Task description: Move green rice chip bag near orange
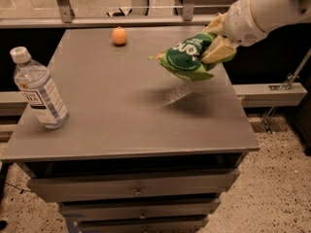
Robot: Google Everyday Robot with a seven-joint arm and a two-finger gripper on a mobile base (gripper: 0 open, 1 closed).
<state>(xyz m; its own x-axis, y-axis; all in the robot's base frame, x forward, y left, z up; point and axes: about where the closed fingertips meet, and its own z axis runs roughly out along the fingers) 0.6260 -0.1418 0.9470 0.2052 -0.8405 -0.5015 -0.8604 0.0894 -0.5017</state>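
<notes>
Hand (212, 44) clamping bag (184, 58) aloft, near table (228, 93) edge

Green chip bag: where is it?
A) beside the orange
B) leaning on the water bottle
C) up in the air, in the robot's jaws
C: the gripper, over the right side of the table, holds the green rice chip bag in its jaws off the surface, a shadow underneath.

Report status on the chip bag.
Gripper over table's right side, shut on green rice chip bag, bag lifted. Orange at far edge. Water bottle far left, off path.
</notes>
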